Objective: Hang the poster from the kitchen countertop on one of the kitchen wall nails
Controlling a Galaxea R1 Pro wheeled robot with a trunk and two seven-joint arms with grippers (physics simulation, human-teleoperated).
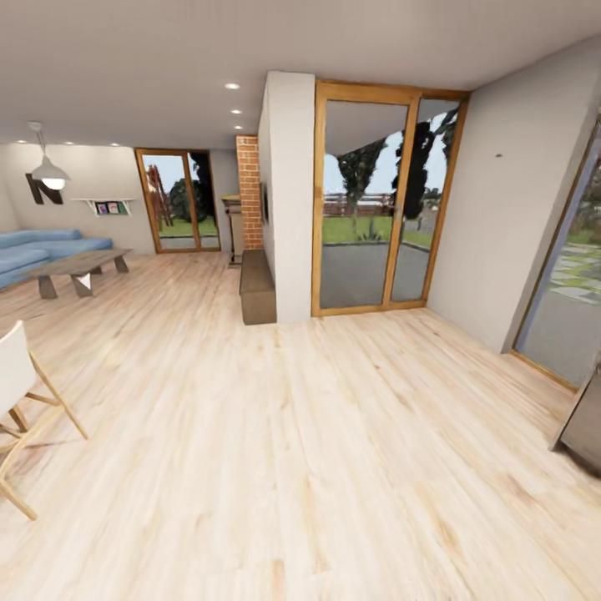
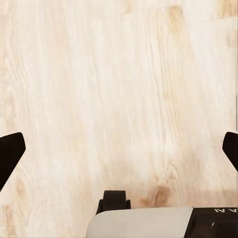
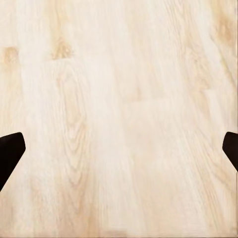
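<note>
At 2 o'clock on my pale grey wall (image 1: 492, 209): one dark speck, a wall nail (image 1: 498, 155). Left gripper (image 2: 119, 153) and right gripper (image 3: 119, 151) spread wide, empty, over wood floor (image 1: 292, 459).

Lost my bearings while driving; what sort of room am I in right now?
Probably an open-plan living area of a house, at its kitchen end. Signs: a blue sofa with a low coffee table at far left, glazed wood-framed patio doors onto a garden, and pale wooden flooring throughout.
</note>
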